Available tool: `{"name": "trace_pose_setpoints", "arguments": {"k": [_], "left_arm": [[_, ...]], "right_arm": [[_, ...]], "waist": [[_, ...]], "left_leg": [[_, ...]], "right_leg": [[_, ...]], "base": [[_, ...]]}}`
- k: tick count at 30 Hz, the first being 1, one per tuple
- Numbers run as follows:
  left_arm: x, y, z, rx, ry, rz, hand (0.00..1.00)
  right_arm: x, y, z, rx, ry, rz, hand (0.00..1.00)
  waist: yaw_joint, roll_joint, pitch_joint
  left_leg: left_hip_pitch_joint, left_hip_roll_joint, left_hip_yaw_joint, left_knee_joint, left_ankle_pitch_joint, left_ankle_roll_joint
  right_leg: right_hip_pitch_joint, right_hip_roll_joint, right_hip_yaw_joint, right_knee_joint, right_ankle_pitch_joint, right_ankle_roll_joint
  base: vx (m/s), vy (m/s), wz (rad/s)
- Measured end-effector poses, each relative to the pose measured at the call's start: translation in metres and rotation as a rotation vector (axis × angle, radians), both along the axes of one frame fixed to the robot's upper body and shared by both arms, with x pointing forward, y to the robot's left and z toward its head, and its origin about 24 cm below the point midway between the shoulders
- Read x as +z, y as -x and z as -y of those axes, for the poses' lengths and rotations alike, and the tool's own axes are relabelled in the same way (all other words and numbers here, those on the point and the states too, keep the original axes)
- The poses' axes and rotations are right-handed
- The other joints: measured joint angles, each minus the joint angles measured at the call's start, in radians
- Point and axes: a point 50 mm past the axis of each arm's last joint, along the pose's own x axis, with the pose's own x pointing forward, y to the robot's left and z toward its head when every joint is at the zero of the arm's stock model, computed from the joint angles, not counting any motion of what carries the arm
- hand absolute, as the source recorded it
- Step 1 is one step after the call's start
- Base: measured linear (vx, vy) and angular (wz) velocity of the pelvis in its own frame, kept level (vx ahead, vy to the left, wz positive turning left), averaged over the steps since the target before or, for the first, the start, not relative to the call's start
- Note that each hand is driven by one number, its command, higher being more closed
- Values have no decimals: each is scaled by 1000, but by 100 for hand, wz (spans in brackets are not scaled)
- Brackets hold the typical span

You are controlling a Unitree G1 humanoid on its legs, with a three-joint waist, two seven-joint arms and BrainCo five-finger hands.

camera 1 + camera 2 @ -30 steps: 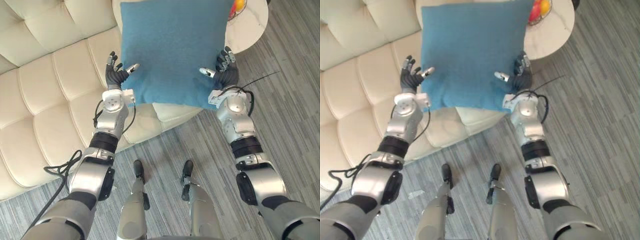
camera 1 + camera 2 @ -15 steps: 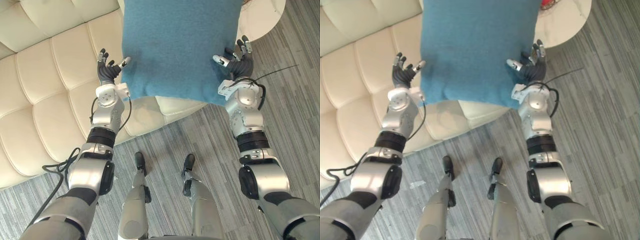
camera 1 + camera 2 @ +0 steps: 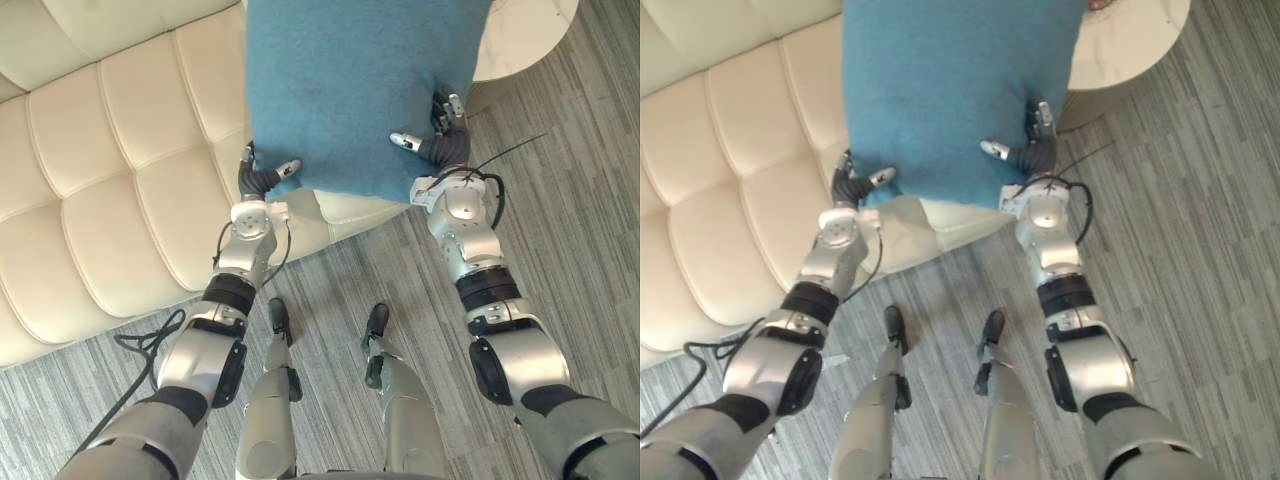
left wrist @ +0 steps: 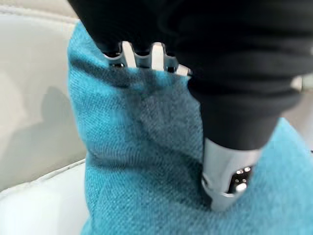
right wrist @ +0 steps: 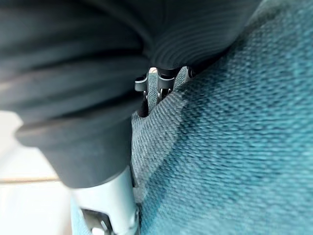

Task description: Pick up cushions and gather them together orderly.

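A large blue cushion [image 3: 350, 90] hangs upright in front of me, over the front edge of the cream sofa [image 3: 110, 170]. My left hand [image 3: 262, 178] is open around its lower left corner, thumb on the near face and fingers behind. In the left wrist view the fingers [image 4: 142, 54] dig into the blue cloth [image 4: 146, 171]. My right hand [image 3: 440, 140] is open around the lower right edge the same way, and its wrist view shows the weave [image 5: 234, 122] pressed against it. A cream cushion [image 3: 350, 208] lies on the sofa's edge just below the blue one.
A round white table [image 3: 530, 40] stands at the far right, partly behind the cushion. Grey striped floor [image 3: 560, 200] runs along the right and front. The tufted sofa takes up the left side.
Both hands, spread open at the cushion's sides before, have moved inward and down and are still open around its lower edge. The camera view has also shifted.
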Motion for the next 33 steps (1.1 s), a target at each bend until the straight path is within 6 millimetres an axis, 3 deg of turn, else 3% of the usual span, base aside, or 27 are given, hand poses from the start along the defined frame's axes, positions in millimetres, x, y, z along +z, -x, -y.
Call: {"name": "trace_pose_setpoints", "arguments": {"k": [1,10,17,22,26,29,33], "left_arm": [[0,0,-1,2,-2,-1,100],[11,1,-10,28,-2,42,100],[31,4,3,-30,22,130,100],[27,11,15,-75,68,142,100],[23,25,25,-105,93,190,100],[5,48,32,-141,134,194,100],[-8,74,34,-156,203,218,100]], "right_arm": [[0,0,-1,3,4,0,100],[1,0,0,14,-28,3,100],[-4,5,2,45,-116,2,100],[-24,8,8,39,-161,-49,100],[-47,24,11,54,-212,-74,100],[-77,47,15,53,-239,-118,100],[-94,76,12,69,-283,-122,100]], "waist": [[1,0,0],[3,0,0],[10,0,0],[12,1,0],[17,1,1],[19,5,5],[19,9,2]], "left_leg": [[0,2,0,0,0,0],[-1,12,2,0,1,-4],[1,10,3,0,2,-4],[38,9,3,0,2,-4],[63,9,2,0,-1,-6],[131,7,3,0,-16,-16],[178,2,2,0,-29,-18]], "right_leg": [[0,3,0,-2,1,-2],[-2,13,0,-4,2,-4],[-1,12,1,-2,2,-4],[35,12,3,-2,-2,-6],[57,11,5,5,-10,-2],[115,9,12,22,-32,3],[142,1,16,64,-67,6]], "base": [[29,-70,-9],[13,-38,-1],[49,-43,0],[18,-21,1],[5,-36,0],[27,-38,-1],[27,-14,1]]}}
